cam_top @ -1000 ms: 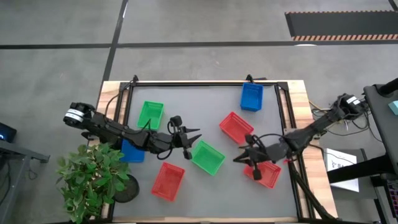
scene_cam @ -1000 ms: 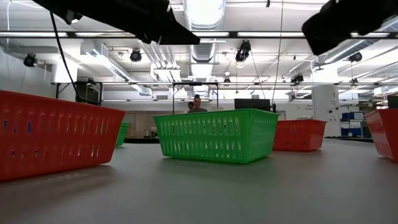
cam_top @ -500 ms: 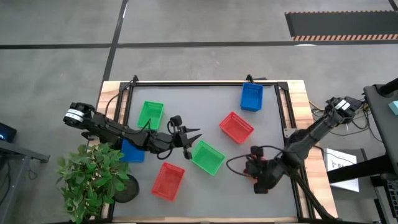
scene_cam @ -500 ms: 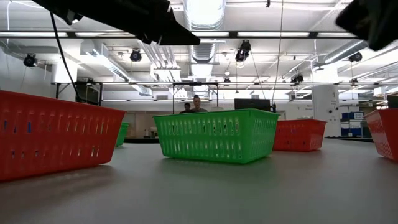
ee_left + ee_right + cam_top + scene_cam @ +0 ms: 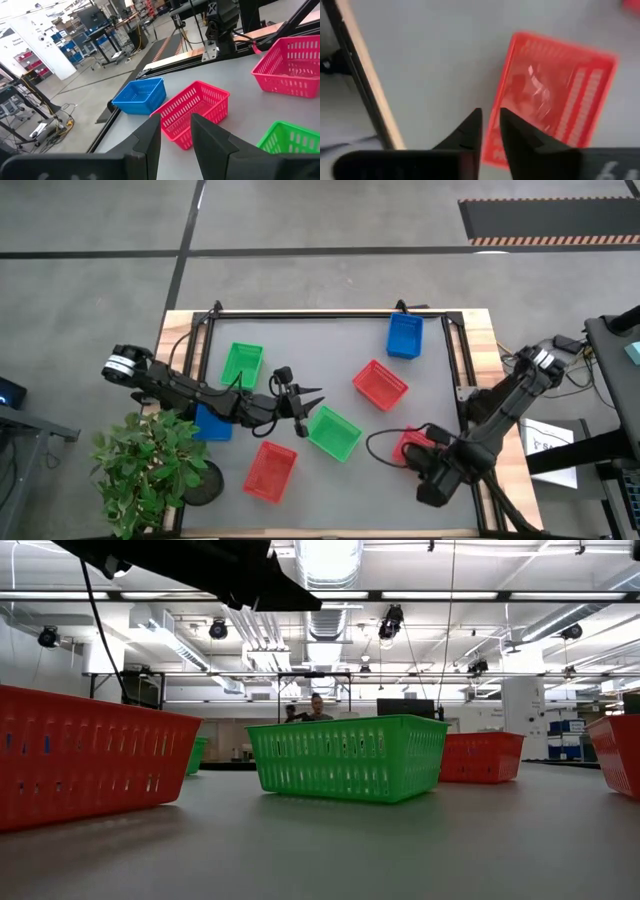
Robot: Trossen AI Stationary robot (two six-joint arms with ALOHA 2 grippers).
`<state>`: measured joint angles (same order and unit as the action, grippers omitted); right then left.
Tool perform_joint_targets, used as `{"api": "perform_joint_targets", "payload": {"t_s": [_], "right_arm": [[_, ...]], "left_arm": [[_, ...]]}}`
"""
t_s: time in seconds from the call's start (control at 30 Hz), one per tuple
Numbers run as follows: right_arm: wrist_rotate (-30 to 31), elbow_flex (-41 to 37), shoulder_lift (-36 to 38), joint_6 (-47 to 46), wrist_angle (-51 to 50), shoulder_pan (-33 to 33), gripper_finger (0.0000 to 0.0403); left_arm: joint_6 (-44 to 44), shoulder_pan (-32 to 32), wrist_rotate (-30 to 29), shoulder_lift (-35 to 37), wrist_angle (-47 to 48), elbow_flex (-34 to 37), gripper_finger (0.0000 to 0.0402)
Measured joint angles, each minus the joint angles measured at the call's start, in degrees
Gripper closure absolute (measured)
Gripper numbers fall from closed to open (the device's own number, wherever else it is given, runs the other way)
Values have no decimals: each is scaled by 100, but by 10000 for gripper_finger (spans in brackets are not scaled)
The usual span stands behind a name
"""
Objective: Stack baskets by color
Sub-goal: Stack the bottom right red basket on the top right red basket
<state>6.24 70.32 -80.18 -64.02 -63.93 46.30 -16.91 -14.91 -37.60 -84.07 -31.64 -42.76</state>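
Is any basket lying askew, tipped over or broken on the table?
Nothing stands out. The baskets sit upright and apart, unstacked and turned various ways: red basket, green basket, blue basket. None looks damaged.

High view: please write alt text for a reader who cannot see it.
Seven small baskets lie scattered, unstacked, on a grey table: three red, two green, two blue. The right gripper hangs beside a red basket near the table's right edge; the left gripper hovers by a green basket at centre.
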Motion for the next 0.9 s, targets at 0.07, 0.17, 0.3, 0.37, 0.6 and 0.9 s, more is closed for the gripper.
{"api": "perform_joint_targets", "payload": {"t_s": [0.07,0.17,0.3,0.37,0.6,0.9], "right_arm": [[-181,-3,-70,-790,-64,22,312],[-630,-5,-199,-1618,-66,22,273],[-965,67,-442,-1809,-23,20,234],[-970,91,-560,-1808,-36,20,221],[-946,310,-1070,-1455,-55,-240,216],[-761,356,-1642,-790,-411,-502,234]], "left_arm": [[0,-1,-2,0,-2,0,311],[0,-1,-2,0,-10,0,311],[-2,-1,-2,0,-45,0,311],[-21,-1,-3,0,-44,0,311],[-42,-1,-7,0,-46,0,311],[-13,-1,-9,0,-46,0,311]]}}
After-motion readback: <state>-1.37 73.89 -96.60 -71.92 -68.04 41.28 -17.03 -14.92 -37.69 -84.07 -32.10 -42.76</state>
